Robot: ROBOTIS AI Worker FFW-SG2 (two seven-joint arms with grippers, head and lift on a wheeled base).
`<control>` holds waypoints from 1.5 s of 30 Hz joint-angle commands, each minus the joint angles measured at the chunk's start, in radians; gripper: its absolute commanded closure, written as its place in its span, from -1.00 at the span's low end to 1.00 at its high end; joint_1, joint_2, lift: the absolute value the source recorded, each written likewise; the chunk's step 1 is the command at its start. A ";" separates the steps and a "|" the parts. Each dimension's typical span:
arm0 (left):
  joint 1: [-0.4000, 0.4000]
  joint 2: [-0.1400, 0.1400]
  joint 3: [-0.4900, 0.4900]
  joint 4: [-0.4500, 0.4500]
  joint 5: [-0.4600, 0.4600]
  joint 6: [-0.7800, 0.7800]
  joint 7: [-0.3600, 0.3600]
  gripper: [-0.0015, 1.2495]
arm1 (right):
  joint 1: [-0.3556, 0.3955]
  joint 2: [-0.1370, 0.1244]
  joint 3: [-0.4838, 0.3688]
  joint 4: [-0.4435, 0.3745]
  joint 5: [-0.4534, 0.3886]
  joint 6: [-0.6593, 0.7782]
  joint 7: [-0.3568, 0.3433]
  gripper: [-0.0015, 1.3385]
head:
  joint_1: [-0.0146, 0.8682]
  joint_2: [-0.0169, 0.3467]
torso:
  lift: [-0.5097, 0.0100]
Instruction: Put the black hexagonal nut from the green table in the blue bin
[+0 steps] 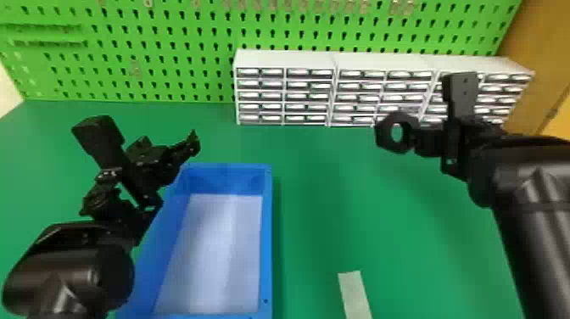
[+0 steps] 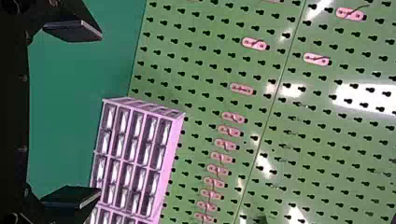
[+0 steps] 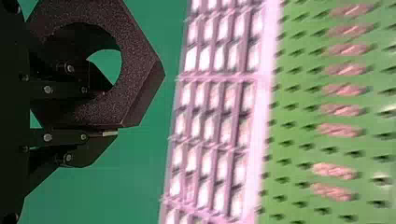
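On the right in the head view, my right gripper (image 1: 420,142) is shut on the black hexagonal nut (image 1: 383,135), holding it above the green table (image 1: 331,199). In the right wrist view the nut (image 3: 140,60) sits between the fingertips of that gripper (image 3: 113,110), its round hole visible. The blue bin (image 1: 267,237) stands on the table left of centre, with a pale bottom. My left gripper (image 1: 169,148) is over the bin's far left corner. Its two fingers are spread apart with nothing between them, as the left wrist view of the gripper (image 2: 99,113) shows.
White drawer cabinets (image 1: 288,59) line the back of the table in front of a green pegboard (image 1: 169,51). A pale strip (image 1: 354,292) lies near the front edge, right of the bin. Brown panelling rises at the far right.
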 commanded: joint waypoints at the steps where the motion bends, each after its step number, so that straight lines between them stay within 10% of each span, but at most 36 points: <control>1: 0.000 0.000 0.002 0.000 0.000 0.000 0.000 -0.81 | 0.025 0.007 0.002 -0.045 -0.075 -0.098 0.000 0.50 | 0.60 -0.86 | 0.59; 17: 0.000 0.000 0.016 -0.002 -0.002 0.000 -0.001 -0.81 | 0.064 0.009 0.128 -0.076 -0.311 -0.372 -0.001 0.50 | 0.60 -0.86 | 0.59; 45: -0.006 0.000 0.040 -0.002 -0.018 0.000 0.000 -0.81 | -0.010 -0.003 0.556 0.008 -0.543 -0.414 -0.001 0.50 | 0.60 -0.86 | 0.59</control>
